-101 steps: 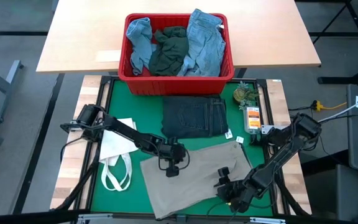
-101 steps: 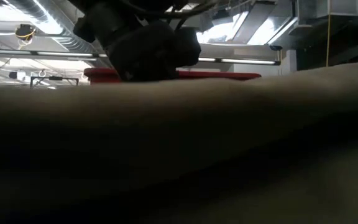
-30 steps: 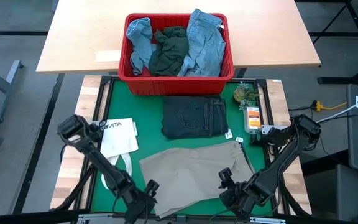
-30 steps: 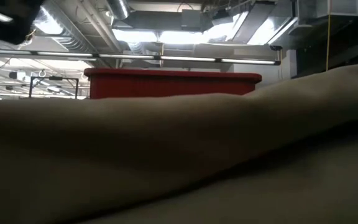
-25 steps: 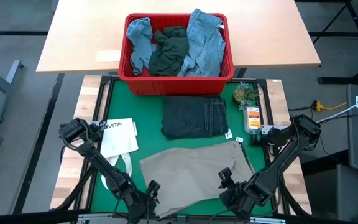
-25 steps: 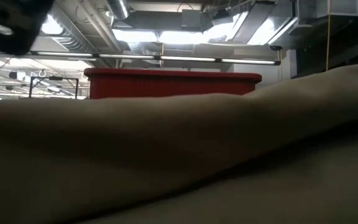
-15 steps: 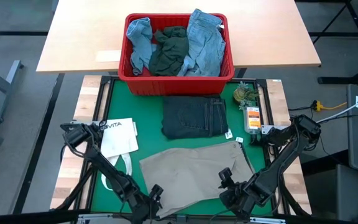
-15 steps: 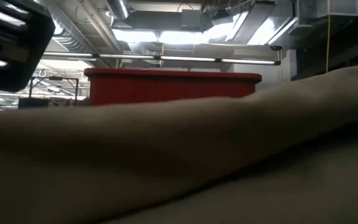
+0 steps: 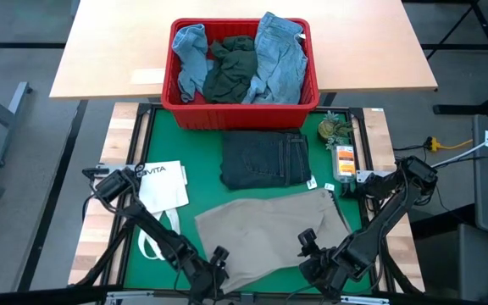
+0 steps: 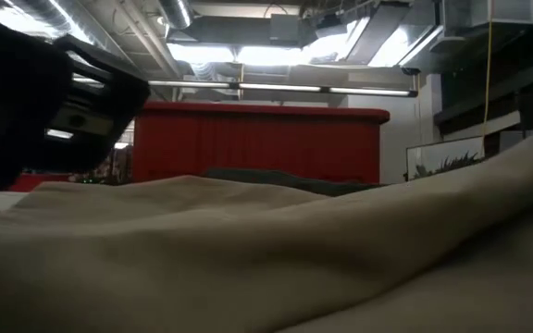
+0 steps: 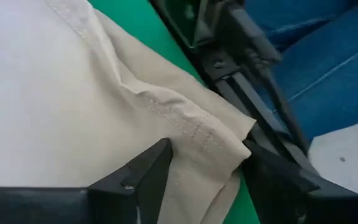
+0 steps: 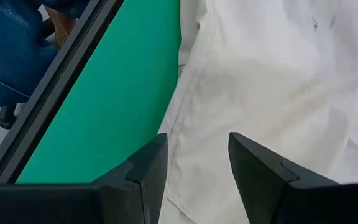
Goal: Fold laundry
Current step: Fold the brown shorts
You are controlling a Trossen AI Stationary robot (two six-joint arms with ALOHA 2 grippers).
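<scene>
The beige garment [image 9: 265, 233] lies spread on the green mat, in front of the folded dark jeans [image 9: 265, 159]. My left gripper [image 9: 214, 273] is at the garment's near left corner, open, with the hemmed corner [image 11: 219, 134] between its fingers. My right gripper [image 9: 312, 261] stands open over the garment's near right part, its fingers either side of a seam [image 12: 191, 99]. The red bin [image 9: 242, 68] at the far side holds light blue pieces and a dark green piece. My left gripper has the beige garment's near left corner [image 11: 210, 149] between its open fingers, one fingertip [image 11: 143, 177] against the cloth. It comes low from the table's near side, slanting down. The corner is bunched into a small ridge and rests on the mat. My right gripper: I cannot tell whether its fingertips touch the cloth below them.
A white tote bag [image 9: 161, 191] lies at the left of the mat. A small plant [image 9: 335, 129] and an orange box [image 9: 343, 161] stand at the right edge. The black frame rail [image 12: 61, 93] runs along the mat's border, close to both grippers.
My left gripper has gone toward the table's right edge along the near side and come onto the beige garment's near left corner. That corner has been pushed a little to the right. In the low view the cloth's ridge has sunk, showing more of the red bin.
</scene>
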